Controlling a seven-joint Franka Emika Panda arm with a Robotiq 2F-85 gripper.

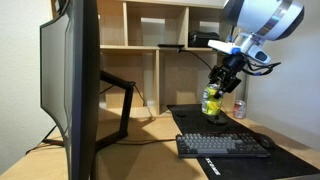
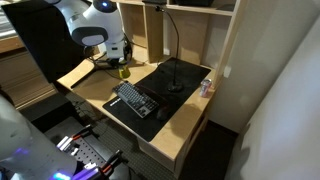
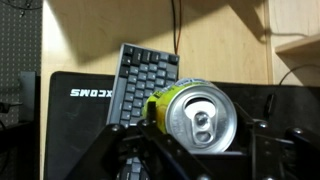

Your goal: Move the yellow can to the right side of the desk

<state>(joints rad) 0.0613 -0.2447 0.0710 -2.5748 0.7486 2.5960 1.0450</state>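
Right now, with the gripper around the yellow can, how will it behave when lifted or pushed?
The yellow can looks slim and upright, so a high push may tip it. Its smooth round wall could slip in the gripper, or roll if toppled. Thin metal may dent under squeezing.

You're working in an office: a wooden desk [image 2: 188, 118] carries a large monitor [image 1: 72, 90] and a keyboard [image 1: 222, 145] on a black desk mat [image 2: 178, 78], with a pale cubby shelf [image 1: 150, 45] standing behind it.
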